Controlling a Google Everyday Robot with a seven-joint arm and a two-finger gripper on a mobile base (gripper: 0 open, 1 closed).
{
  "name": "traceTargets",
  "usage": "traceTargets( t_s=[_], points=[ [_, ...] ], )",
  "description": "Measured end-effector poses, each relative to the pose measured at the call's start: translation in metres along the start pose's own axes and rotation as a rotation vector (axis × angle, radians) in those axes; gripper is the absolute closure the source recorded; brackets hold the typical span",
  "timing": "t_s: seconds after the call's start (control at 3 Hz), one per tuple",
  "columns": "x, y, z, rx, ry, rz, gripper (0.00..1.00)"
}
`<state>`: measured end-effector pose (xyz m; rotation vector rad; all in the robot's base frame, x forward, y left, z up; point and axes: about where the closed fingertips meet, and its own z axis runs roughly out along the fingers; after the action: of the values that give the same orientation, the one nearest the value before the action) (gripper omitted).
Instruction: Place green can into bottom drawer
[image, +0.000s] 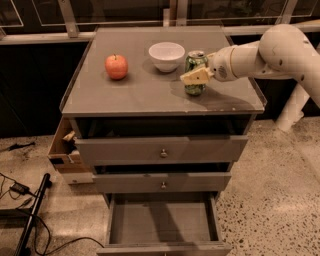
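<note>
One green can (195, 60) upright on table (150, 95), rear right; gripper (198, 75) at its side, jaws' state can't be told. Risk: can tipped or dropped if lifted w/ weak grip before open bottom drawer (162, 220) is reached.

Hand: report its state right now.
Hand: at the green can on the cabinet top; grip cannot be told.

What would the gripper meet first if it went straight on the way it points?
The green can: the gripper, over the cabinet top, points straight at it, seemingly touching; depth is unclear.
</note>
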<state>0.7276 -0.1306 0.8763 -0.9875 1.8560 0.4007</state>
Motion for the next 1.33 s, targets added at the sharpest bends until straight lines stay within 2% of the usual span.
traceTargets(
  t_s=[0.33, 0.67, 1.0, 1.33],
  points=[
    [0.0, 0.0, 0.0, 0.0, 0.0, 0.0, 0.97],
    [-0.006, 0.009, -0.013, -0.016, -0.029, -0.015, 1.0],
    [-0.019, 0.032, -0.047, -0.026, -0.091, -0.044, 1.0],
    [-0.024, 0.076, -0.108, -0.014, -0.125, -0.022, 1.0]
  ],
)
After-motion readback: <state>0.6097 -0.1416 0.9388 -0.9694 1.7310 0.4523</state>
